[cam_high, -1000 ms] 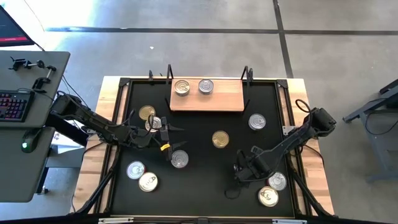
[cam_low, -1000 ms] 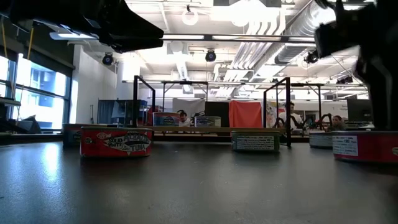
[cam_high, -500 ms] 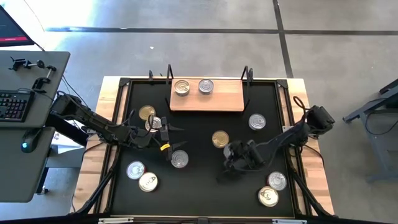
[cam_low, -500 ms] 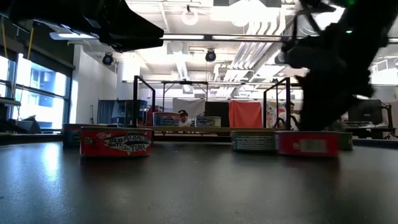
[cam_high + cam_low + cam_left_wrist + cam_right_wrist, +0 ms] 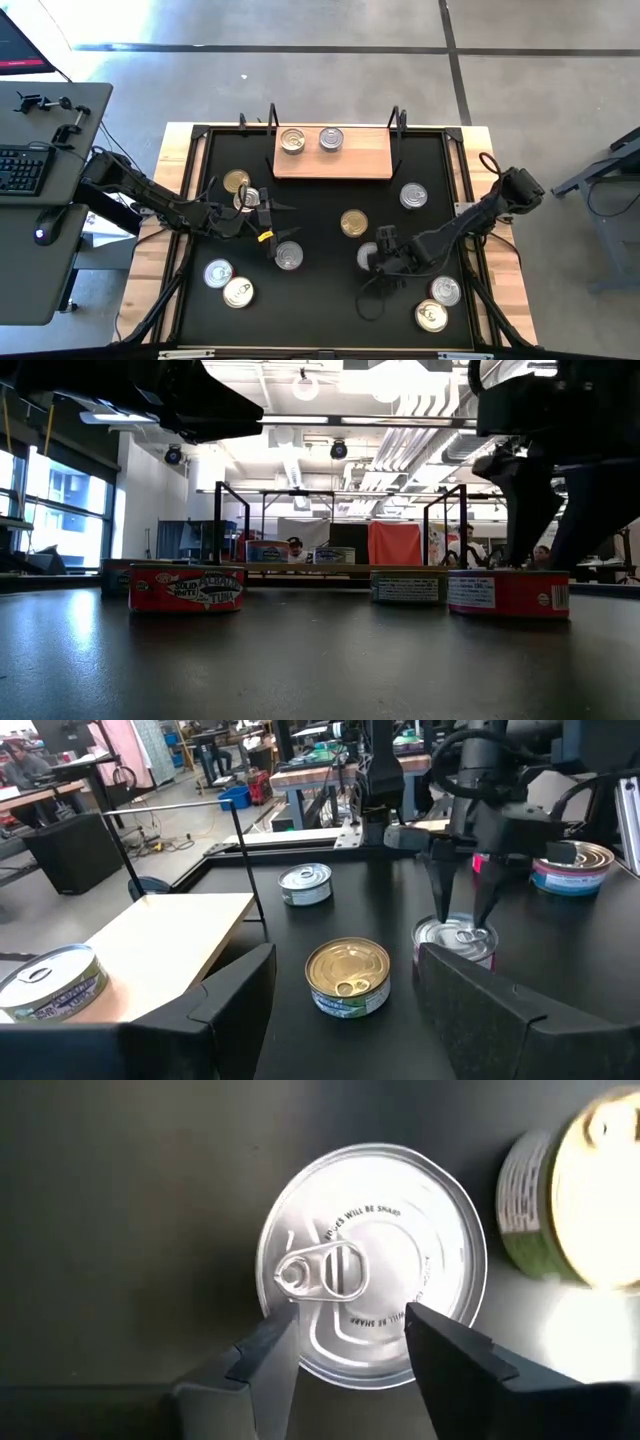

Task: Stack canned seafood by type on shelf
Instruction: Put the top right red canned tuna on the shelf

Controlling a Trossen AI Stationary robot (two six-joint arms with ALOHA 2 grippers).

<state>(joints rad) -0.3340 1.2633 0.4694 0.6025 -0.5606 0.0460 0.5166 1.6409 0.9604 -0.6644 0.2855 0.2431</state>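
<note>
Right gripper [image 5: 381, 256] is sitting right over a silver-lidded tin [image 5: 372, 1266] near the middle of the black surface [image 5: 320, 310]. Its fingers [image 5: 455, 1365] are spread apart and hang above the lid rather than around the rim, one on each side of the pull tab as far as the right wrist view shows. From the left wrist view the same fingers [image 5: 440, 890] come straight down onto the tin's [image 5: 456, 940] top, and I can't tell whether the tips actually touch the metal. In the low view that tin shows a red side label [image 5: 508, 595].

Just beside it, toward the shelf, lies a gold-lidded tin [image 5: 353, 223] with a green label. Further out on the right side there's a silver tin [image 5: 413, 195] near the shelf's corner, and two more [image 5: 445, 291] [image 5: 431, 316] at the near right corner of the surface.

Left gripper [image 5: 268, 222] hovers on the left half, fingers [image 5: 235, 1000] spread wide with nothing between them. Close around it are a gold tin [image 5: 236, 181], a silver one [image 5: 245, 199] partly under the arm, another silver one [image 5: 288, 256] just in front of it, and two [image 5: 218, 272] [image 5: 238, 292] toward the near left.

The shelf [image 5: 350, 160] sits at the far edge of the surface with two tins [image 5: 292, 140] [image 5: 331, 138] side by side on its left part.
</note>
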